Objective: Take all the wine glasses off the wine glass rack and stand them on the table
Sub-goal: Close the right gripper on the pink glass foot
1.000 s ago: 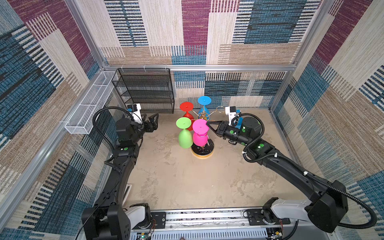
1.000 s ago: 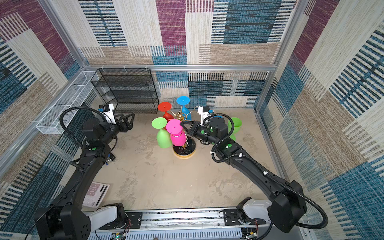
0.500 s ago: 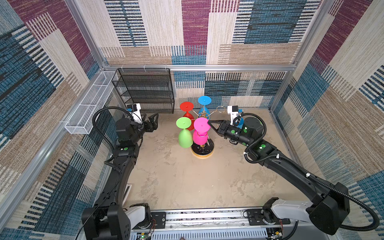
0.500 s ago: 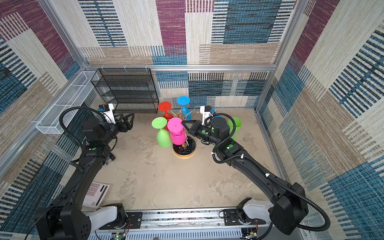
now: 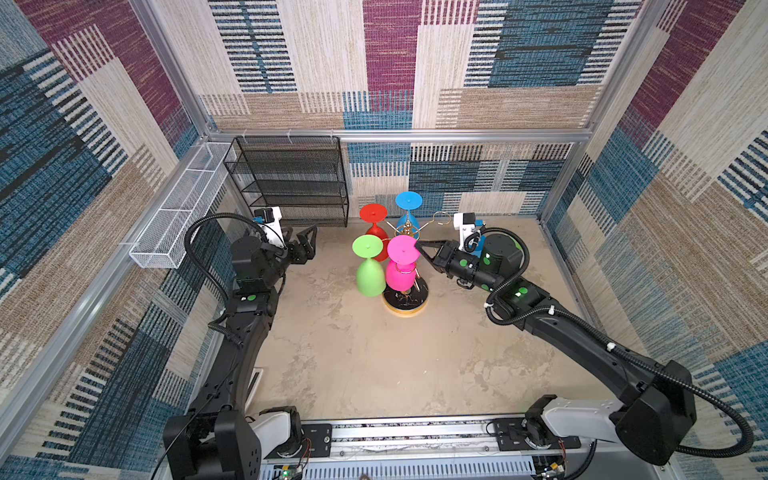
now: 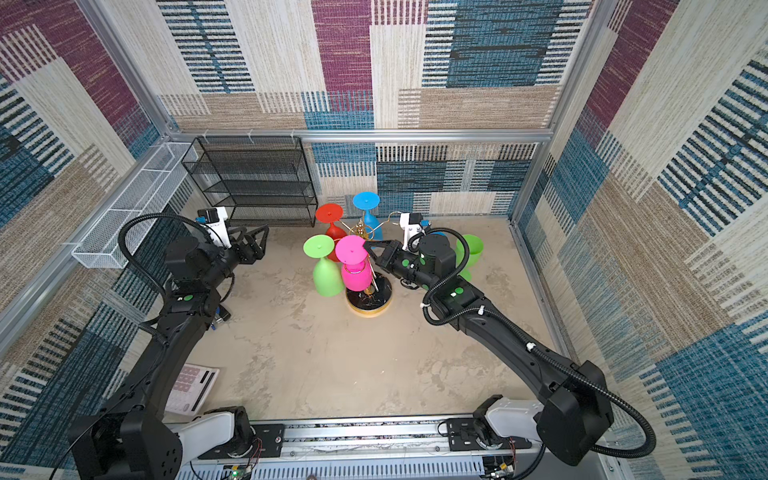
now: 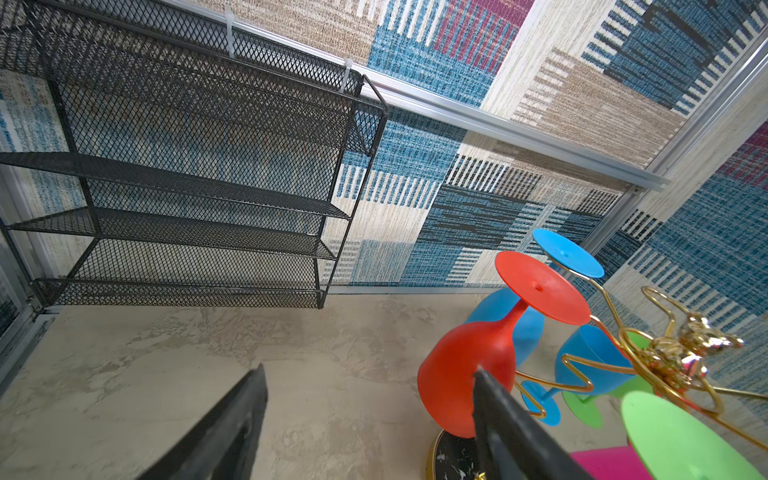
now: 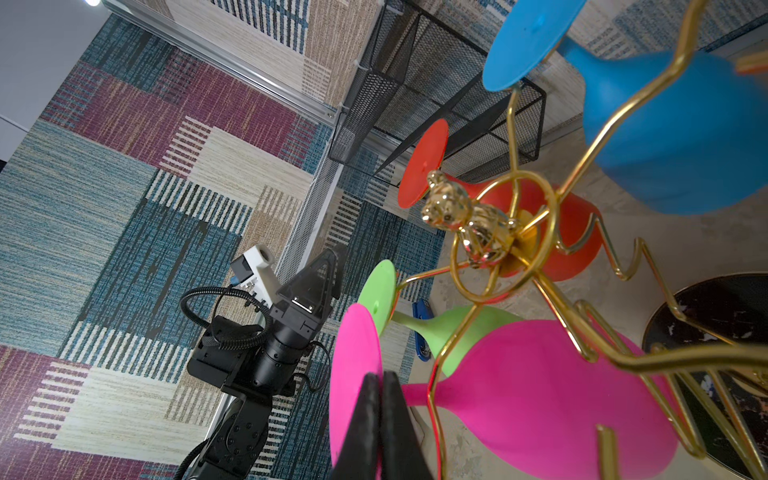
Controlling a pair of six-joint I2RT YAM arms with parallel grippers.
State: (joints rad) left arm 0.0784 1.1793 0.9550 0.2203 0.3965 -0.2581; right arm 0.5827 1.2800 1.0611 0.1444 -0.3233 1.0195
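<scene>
The gold wire wine glass rack (image 5: 409, 298) stands mid-table on its black round base. Hanging upside down on it are a pink wine glass (image 5: 398, 274), a green one (image 5: 369, 275), a red one (image 5: 373, 215) and a blue one (image 5: 409, 202). My right gripper (image 5: 417, 243) is shut, jaws pressed together. Its tip rests at the rim of the pink glass's foot (image 8: 353, 374); in the right wrist view the right gripper (image 8: 381, 374) shows no gap. My left gripper (image 5: 309, 245) hangs open left of the rack, holding nothing, with the red glass (image 7: 465, 374) behind one finger.
A black mesh shelf unit (image 5: 291, 178) stands at the back left and a white mesh basket (image 5: 174, 216) runs along the left wall. A green glass (image 6: 471, 249) stands on the table behind my right wrist. A calculator (image 6: 193, 386) lies front left.
My right gripper has shifted slightly toward the back, its tip staying at the pink foot. The left arm and the other glasses have not moved, but the pink glass has shifted slightly toward the back.
</scene>
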